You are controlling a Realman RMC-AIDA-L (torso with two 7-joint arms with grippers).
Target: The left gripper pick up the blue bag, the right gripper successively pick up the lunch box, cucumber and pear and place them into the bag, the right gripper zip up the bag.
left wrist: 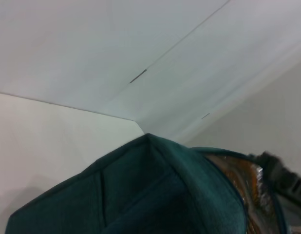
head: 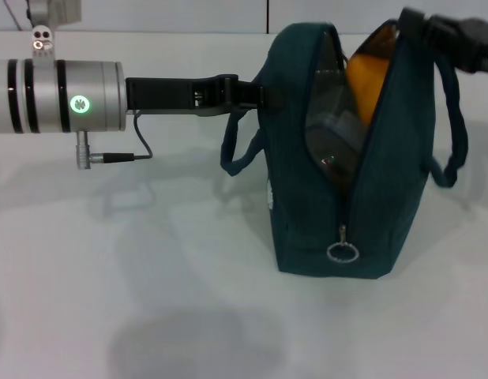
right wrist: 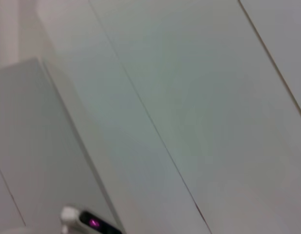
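One blue bag (head: 362, 205) of dark teal woven fabric stands upright on the smooth white counter (head: 149, 300). Its zip is undone down most of the front, with a round metal ring pull (head: 343, 253) hanging low near the base. The gaping mouth shows crinkled silver foil lining and, inside at the top, one plump orange-yellow pear (head: 362, 79). Below it is a clear shiny shape, probably the lunch box, though it is too hidden to be sure. Two soft loop handles show, one drooping on each side.

The left gripper (head: 256, 93), a black claw on a silver cylinder with a green ring light and a thin cable, reaches in level from the left; its fingers are pinched closed on the bag's upper left edge. The right gripper (head: 414, 24), all black, sits at the bag's top right rim; how wide its fingers stand cannot be told.
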